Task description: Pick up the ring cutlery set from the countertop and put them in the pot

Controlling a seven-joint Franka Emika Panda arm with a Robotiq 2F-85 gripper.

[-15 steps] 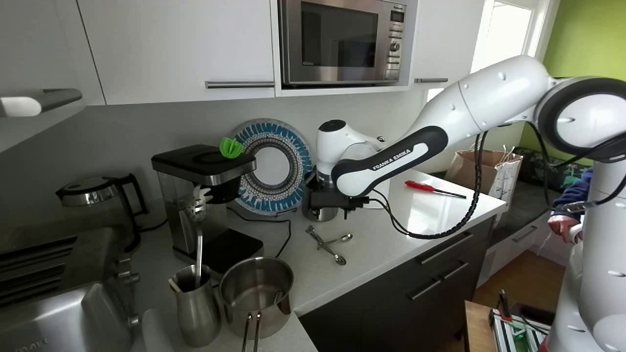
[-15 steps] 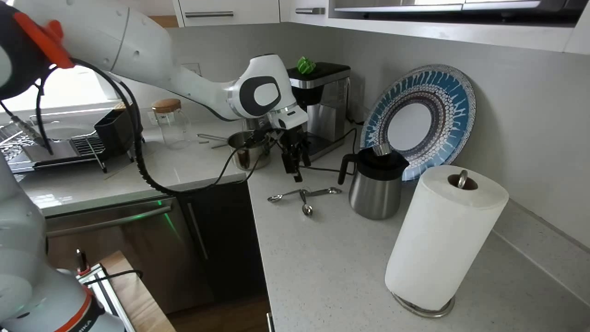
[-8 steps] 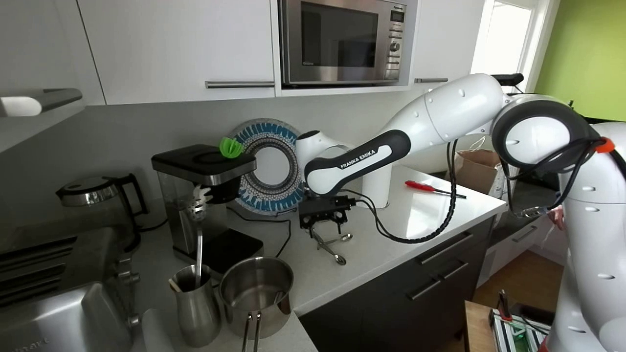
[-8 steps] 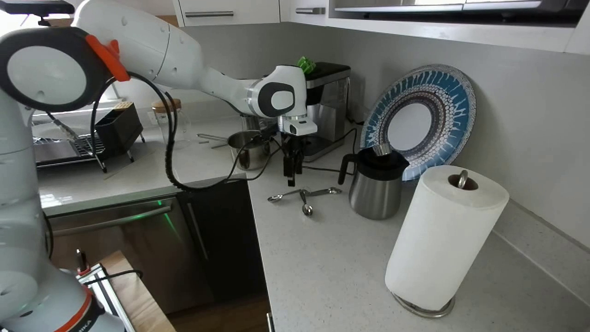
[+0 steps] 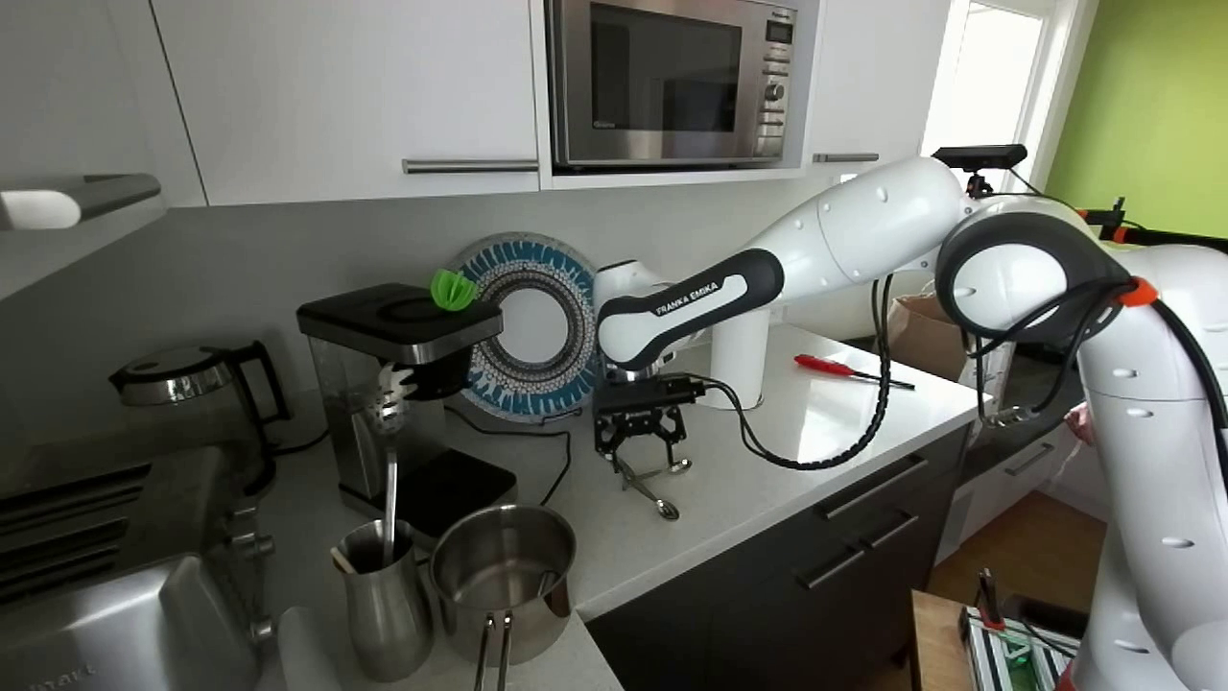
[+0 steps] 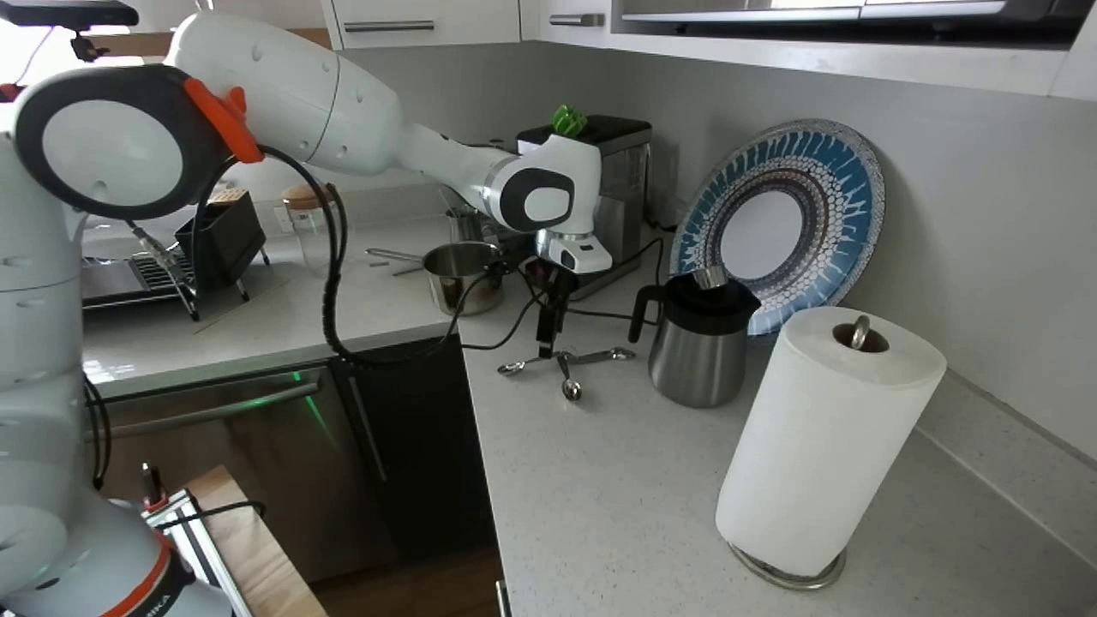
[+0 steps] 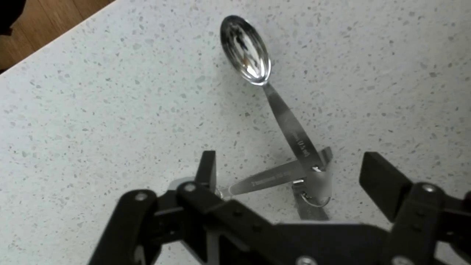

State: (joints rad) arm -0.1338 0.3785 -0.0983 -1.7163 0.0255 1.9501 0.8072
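Note:
The ring cutlery set (image 7: 290, 129), several silvery measuring spoons on a ring, lies fanned out on the pale countertop (image 7: 128, 110). It also shows in both exterior views (image 5: 664, 507) (image 6: 566, 367). My gripper (image 7: 290, 163) is open and empty. Its black fingers stand either side of the ringed end in the wrist view, and one spoon's bowl is mostly hidden behind the left finger. In both exterior views the gripper (image 5: 641, 449) (image 6: 546, 347) points down just over the set; contact cannot be told. The steel pot (image 5: 523, 624) stands near the counter corner, also visible in an exterior view (image 6: 467, 287).
A steel jug with utensils (image 5: 389, 614) stands beside the pot. A coffee machine (image 5: 403, 384) is behind. A steel carafe (image 6: 698, 360), a paper towel roll (image 6: 827, 446) and a leaning patterned plate (image 6: 780, 223) stand near the set. A red-handled tool (image 5: 825, 365) lies farther along.
My gripper has moved lower, over the ring cutlery set, and has turned so both fingers show spread apart. The cutlery set and pot have not moved.

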